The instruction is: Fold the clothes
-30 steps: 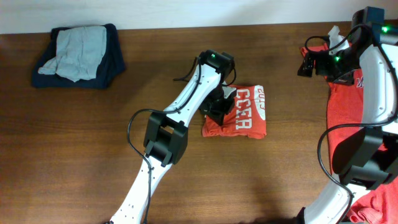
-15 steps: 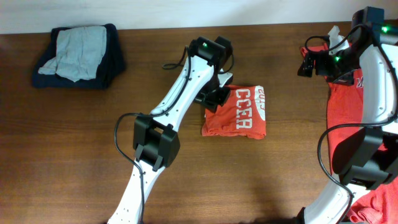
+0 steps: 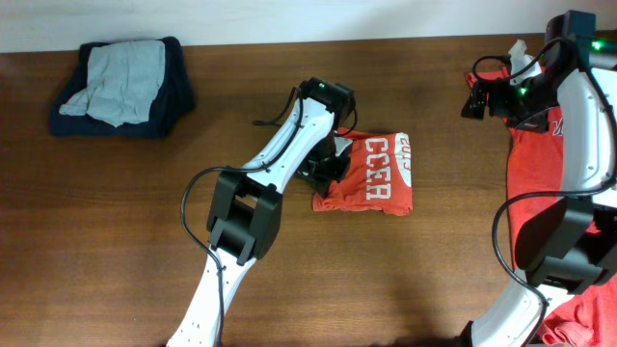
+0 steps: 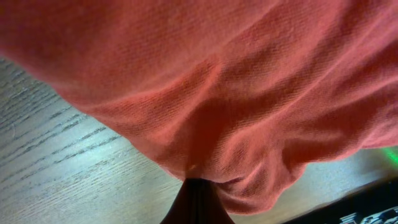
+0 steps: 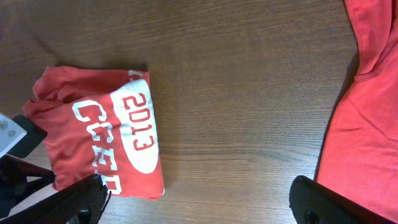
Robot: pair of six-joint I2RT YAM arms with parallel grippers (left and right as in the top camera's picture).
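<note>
A folded orange-red T-shirt with white lettering lies at the table's middle; it also shows in the right wrist view. My left gripper is at the shirt's left edge. In the left wrist view the red fabric fills the frame and bunches at the tip of the closed dark fingers, so the gripper is shut on the shirt's edge. My right gripper hovers at the far right, fingers wide apart and empty. A second orange-red shirt lies spread at the right edge and shows in the right wrist view.
A pile of dark blue and grey clothes lies at the back left. More red cloth lies at the front right corner behind the right arm's base. The wooden table is bare at front left.
My left gripper moved a little to the left, staying shut on the shirt's left edge, which is now slightly rumpled. The right arm has not moved.
</note>
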